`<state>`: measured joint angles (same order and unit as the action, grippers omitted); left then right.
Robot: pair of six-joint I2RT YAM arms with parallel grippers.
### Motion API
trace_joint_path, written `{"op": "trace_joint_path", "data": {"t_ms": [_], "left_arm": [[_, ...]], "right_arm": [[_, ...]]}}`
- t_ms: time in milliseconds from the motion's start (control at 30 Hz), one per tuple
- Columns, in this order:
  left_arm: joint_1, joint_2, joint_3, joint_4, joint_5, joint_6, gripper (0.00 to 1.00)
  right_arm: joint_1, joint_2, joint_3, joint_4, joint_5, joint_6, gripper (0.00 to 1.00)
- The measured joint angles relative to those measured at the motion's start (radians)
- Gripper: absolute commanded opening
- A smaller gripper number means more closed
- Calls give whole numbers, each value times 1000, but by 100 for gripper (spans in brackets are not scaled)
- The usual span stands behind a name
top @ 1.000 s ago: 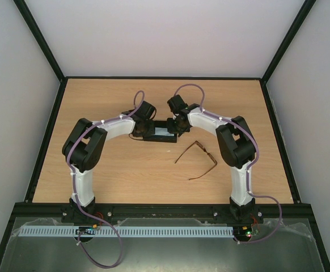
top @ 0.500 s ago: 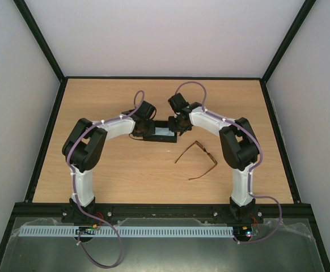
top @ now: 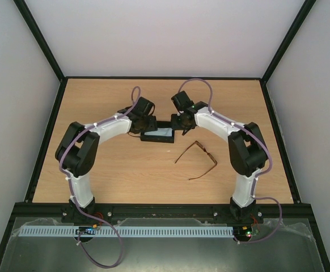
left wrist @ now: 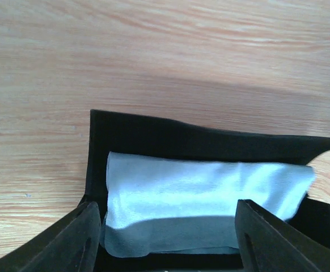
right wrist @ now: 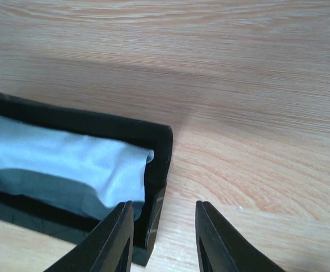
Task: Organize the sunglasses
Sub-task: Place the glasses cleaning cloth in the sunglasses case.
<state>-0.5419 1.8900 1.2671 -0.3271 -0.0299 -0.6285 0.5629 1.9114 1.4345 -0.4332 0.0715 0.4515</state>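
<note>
The sunglasses, thin and reddish-brown with their temple arms unfolded, lie on the wooden table right of centre, apart from both grippers. A black case lies open behind them with a light blue cloth inside. My left gripper is at the case's left end, open, its fingers wide apart over the cloth and nothing held. My right gripper is open at the right end. Its fingers straddle the end wall of the case with a gap showing.
A black frame borders the tabletop, with white walls behind and at both sides. Bare wood lies between the case and the arm bases. Purple cables loop over both arms.
My left gripper has opened wide and drawn back a little from the case. The right jaws have parted slightly. The sunglasses have not moved.
</note>
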Motion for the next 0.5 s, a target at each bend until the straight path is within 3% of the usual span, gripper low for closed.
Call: {"op": "trace_joint_path", "data": {"t_ms": [267,300,367,500], "left_arm": [[0,-79,-22,5,11,-9,77],[0,-106,-44,6,11,-13,80],[0,-165,-93,7,12,-18,97],[0,-341,-227,2,22,-38,99]], "right_arm": [[0,-154,-98,6,0,1,40],[0,-185,-125,8,4,2,42],[0,-256,-187,10,14,0,45],[0,-407,-327,14,35,-4,50]]}}
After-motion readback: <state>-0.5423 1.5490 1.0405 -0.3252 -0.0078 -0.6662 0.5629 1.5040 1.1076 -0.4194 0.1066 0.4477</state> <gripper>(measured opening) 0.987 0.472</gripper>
